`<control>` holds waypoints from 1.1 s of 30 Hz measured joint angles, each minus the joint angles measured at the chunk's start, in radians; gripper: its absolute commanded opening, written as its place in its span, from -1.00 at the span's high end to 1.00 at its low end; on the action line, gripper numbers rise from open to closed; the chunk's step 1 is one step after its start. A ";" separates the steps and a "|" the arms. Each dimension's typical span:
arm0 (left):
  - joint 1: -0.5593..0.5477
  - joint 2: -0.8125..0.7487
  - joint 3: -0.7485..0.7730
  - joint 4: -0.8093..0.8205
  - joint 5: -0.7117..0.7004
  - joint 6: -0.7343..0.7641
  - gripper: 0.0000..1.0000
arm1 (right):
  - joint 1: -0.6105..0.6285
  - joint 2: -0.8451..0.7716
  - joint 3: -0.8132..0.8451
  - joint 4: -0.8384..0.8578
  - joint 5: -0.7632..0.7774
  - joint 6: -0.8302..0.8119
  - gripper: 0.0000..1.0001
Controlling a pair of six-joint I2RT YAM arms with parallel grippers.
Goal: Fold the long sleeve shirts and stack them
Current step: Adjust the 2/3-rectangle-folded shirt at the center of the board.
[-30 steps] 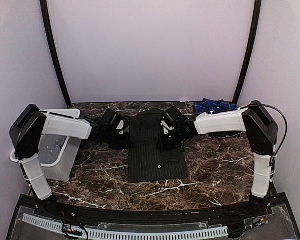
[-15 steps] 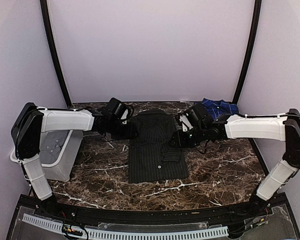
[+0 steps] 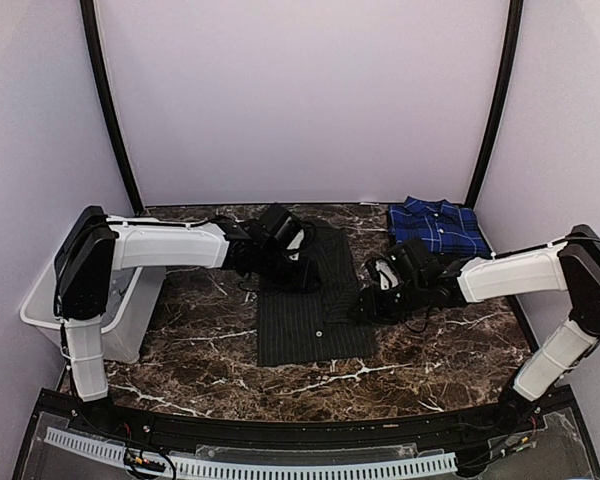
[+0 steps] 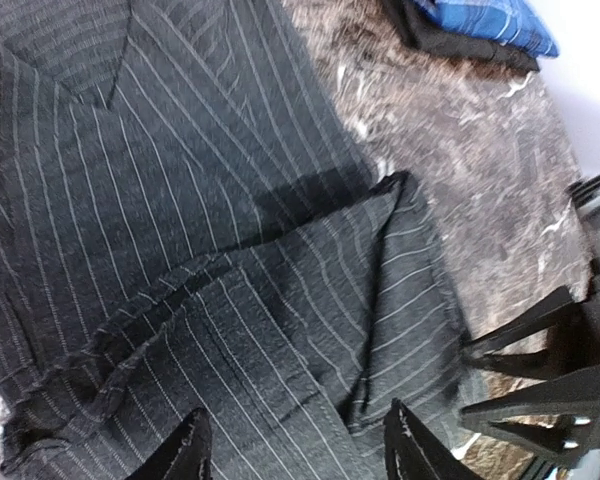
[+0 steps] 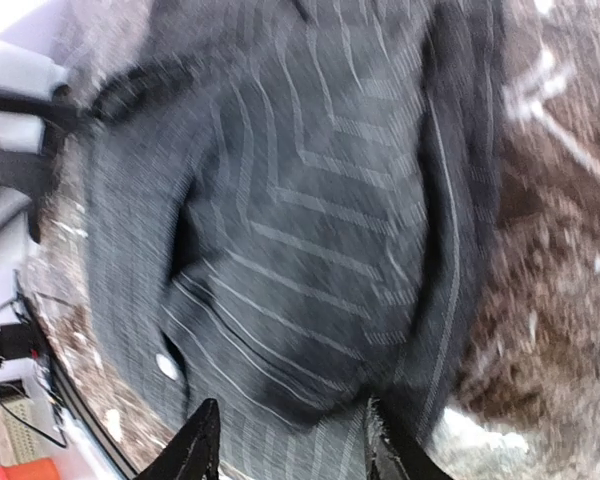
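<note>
A black pinstriped long sleeve shirt lies flat mid-table, its sleeves folded in over the body. A blue plaid long sleeve shirt lies folded at the back right, and its edge shows in the left wrist view. My left gripper hangs open over the black shirt's upper left, with only cloth beneath its jaws. At the shirt's right edge my right gripper is open above a folded cuff with a white button.
A white plastic bin stands at the table's left edge beside the left arm. The dark marble tabletop is walled in by pale panels at the back and both sides.
Both grippers have opened and let go of the black shirt. The left arm has swung right over the shirt; the right arm has pulled nearer along its right edge, uncovering the plaid shirt.
</note>
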 measured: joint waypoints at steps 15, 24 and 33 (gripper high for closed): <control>-0.036 0.199 0.148 -0.122 -0.060 -0.003 -0.14 | -0.020 0.019 -0.018 0.124 -0.052 0.039 0.21; -0.037 0.231 0.214 -0.163 -0.118 0.017 0.37 | -0.020 0.001 -0.073 0.124 -0.051 0.045 0.19; -0.037 0.237 0.236 -0.184 -0.130 0.028 0.66 | -0.021 0.001 -0.080 0.154 -0.053 0.063 0.19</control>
